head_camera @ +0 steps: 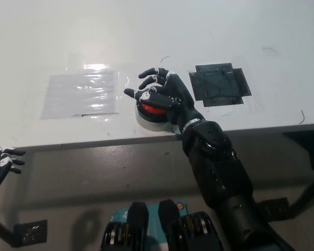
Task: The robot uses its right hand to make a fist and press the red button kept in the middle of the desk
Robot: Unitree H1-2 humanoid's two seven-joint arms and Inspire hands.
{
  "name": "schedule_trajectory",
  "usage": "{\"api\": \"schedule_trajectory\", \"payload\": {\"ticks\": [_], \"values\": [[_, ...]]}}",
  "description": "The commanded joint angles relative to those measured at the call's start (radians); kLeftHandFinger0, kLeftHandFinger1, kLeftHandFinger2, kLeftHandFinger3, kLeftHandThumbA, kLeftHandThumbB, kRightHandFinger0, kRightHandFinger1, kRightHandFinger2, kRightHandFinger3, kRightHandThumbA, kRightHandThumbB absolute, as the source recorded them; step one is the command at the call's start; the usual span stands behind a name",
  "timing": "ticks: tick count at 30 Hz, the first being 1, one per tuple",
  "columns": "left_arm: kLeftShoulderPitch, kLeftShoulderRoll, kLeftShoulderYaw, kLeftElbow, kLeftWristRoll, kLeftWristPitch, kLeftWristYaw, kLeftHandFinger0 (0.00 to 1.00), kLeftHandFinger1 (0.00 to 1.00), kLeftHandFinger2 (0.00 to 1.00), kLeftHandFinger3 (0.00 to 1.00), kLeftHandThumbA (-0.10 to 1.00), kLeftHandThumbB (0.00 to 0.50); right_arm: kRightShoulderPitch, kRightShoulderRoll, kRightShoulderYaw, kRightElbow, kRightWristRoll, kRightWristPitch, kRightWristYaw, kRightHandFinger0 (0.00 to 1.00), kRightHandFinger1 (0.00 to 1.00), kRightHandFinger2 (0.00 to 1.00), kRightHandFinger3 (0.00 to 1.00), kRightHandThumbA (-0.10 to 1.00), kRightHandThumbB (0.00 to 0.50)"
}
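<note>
Right hand sits directly over the red button mid-frame, fingers only half curled, gripping nothing.

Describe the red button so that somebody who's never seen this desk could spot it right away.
Find the white desk and follow its near edge to the middle. There, between a clear taped sheet and a black taped square, the red button sits in a round white base, half covered by the black right hand. Nothing else on the desk is red.
</note>
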Motion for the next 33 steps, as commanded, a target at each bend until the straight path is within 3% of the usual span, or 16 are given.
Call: {"api": "schedule_trajectory", "payload": {"ticks": [1,5,9,12,18,20,25,30,31,33], "values": [[-0.027,0.034,0.005,-0.02,-0.01,-0.015,-0.014,0.45,0.48,0.55,0.6,0.55,0.009,0.022,0.013,0.001,0.028,0.0,0.058,-0.006,0.0,0.0,0.32,0.39,1.0,0.098],[-0.035,0.039,0.006,-0.014,-0.007,-0.022,-0.018,0.42,0.45,0.51,0.56,0.55,0.019,0.02,0.011,0.004,0.046,-0.003,0.067,-0.003,0.0,0.0,0.33,0.39,1.0,0.12],[-0.027,0.04,0.004,-0.024,-0.007,-0.011,-0.021,0.46,0.5,0.57,0.61,0.56,0.002,0.021,0.007,0.006,0.043,-0.004,0.076,-0.001,0.0,0.0,0.32,0.38,1.0,0.122],[-0.028,0.037,0.006,-0.02,-0.003,-0.004,-0.013,0.45,0.48,0.55,0.59,0.56,0.025,0.01,0.01,0.002,0.016,-0.004,0.091,-0.015,0.0,0.0,0.32,0.38,1.0,0.118],[-0.014,0.035,0.003,-0.031,0.002,0.0,-0.013,0.47,0.51,0.6,0.66,0.54,0.008,-0.073,-0.009,0.001,-0.061,0.014,0.092,0.019,0.0,0.0,0.33,0.4,1.0,0.113],[-0.014,0.035,0.003,-0.031,0.003,-0.001,-0.013,0.48,0.52,0.59,0.65,0.54,0.0,-0.115,-0.019,-0.012,-0.124,0.033,0.137,0.02,0.0,0.0,0.33,0.41,1.0,0.102],[0.007,0.035,0.005,-0.046,0.012,0.009,-0.008,0.52,0.55,0.61,0.65,0.53,0.0,-0.17,-0.038,-0.021,-0.246,0.039,0.229,0.006,0.0,0.01,0.34,0.39,1.0,0.141],[0.012,0.033,0.008,-0.041,0.0,0.006,-0.013,0.46,0.5,0.57,0.61,0.53,0.007,-0.213,-0.062,-0.043,-0.351,0.046,0.324,-0.013,0.0,0.0,0.34,0.42,1.0,0.176],[0.012,0.034,0.006,-0.036,0.005,-0.007,-0.012,0.48,0.52,0.6,0.64,0.54,0.007,-0.216,-0.073,-0.044,-0.375,0.043,0.337,-0.011,0.0,0.01,0.34,0.42,1.0,0.197],[0.012,0.036,0.004,-0.032,0.007,-0.014,-0.014,0.49,0.52,0.6,0.65,0.54,0.0,-0.205,-0.087,-0.053,-0.437,0.05,0.372,-0.01,0.0,0.02,0.34,0.41,1.0,0.189]]}}
